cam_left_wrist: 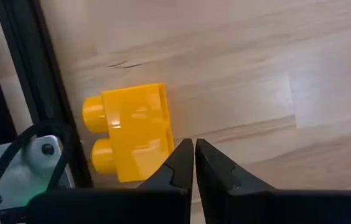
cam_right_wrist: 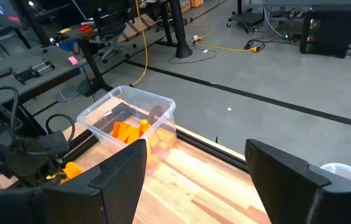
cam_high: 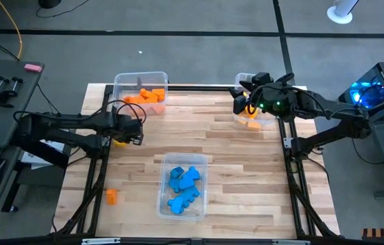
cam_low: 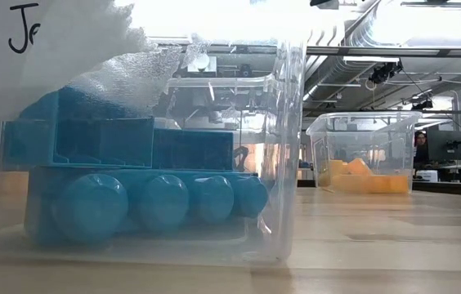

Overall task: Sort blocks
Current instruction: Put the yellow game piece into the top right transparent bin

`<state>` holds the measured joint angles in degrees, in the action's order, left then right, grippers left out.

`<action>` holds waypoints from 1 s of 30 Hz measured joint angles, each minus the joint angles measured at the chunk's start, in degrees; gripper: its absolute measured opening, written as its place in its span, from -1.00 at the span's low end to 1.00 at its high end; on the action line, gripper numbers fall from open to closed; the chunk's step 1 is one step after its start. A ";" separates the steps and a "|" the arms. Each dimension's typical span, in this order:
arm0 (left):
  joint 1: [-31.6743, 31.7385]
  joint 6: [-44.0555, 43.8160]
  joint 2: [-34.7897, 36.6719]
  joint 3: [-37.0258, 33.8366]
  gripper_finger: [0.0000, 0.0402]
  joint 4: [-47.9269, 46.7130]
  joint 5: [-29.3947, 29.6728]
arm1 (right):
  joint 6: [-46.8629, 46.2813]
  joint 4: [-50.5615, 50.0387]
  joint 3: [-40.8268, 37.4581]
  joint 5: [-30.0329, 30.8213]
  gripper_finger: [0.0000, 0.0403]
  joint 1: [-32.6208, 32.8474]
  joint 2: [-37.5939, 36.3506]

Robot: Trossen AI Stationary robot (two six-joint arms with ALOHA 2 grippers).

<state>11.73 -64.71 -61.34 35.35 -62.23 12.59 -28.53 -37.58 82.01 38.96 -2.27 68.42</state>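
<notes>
A yellow block (cam_left_wrist: 135, 130) lies on its side on the wooden table (cam_high: 246, 170), by the left frame rail, its studs toward the rail. My left gripper (cam_left_wrist: 194, 148) points down right beside it, shut with nothing between its fingers. In the high view this gripper (cam_high: 133, 133) covers most of that block (cam_high: 119, 142). My right gripper (cam_right_wrist: 194, 165) hangs open and empty, high over the far right bin (cam_high: 260, 121). Another orange block (cam_high: 111, 197) lies on the table near the left front. My left gripper's shut fingertips (cam_left_wrist: 182, 152) come from above and stand at the yellow block's near corner (cam_left_wrist: 169, 138). I cannot tell whether they touch it. The block lies flat on the table, nothing of it between the fingers.
A clear bin with orange blocks (cam_high: 141, 92) stands at the far left, a bin with blue blocks (cam_high: 183, 187) near the front middle, filling the low view (cam_low: 132, 196). The far right bin holds yellow-orange blocks (cam_low: 361, 175). Black frame rails (cam_left_wrist: 26, 81) line the table's sides.
</notes>
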 joint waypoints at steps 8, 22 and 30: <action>0.00 0.17 -1.90 -0.01 -1.00 -0.84 2.72 | 0.23 -0.12 0.00 0.00 0.34 -0.02 0.00; -0.22 -2.44 -12.28 0.01 -1.00 -0.75 5.07 | 0.42 -0.90 0.01 0.02 0.34 0.00 0.00; -0.22 -2.87 -12.27 -0.01 -1.00 7.53 2.66 | 0.47 -1.01 0.01 0.02 0.34 -0.02 0.00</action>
<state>11.51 -67.58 -73.61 35.33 -54.70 15.25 -28.05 -38.59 82.02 38.98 -2.28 68.42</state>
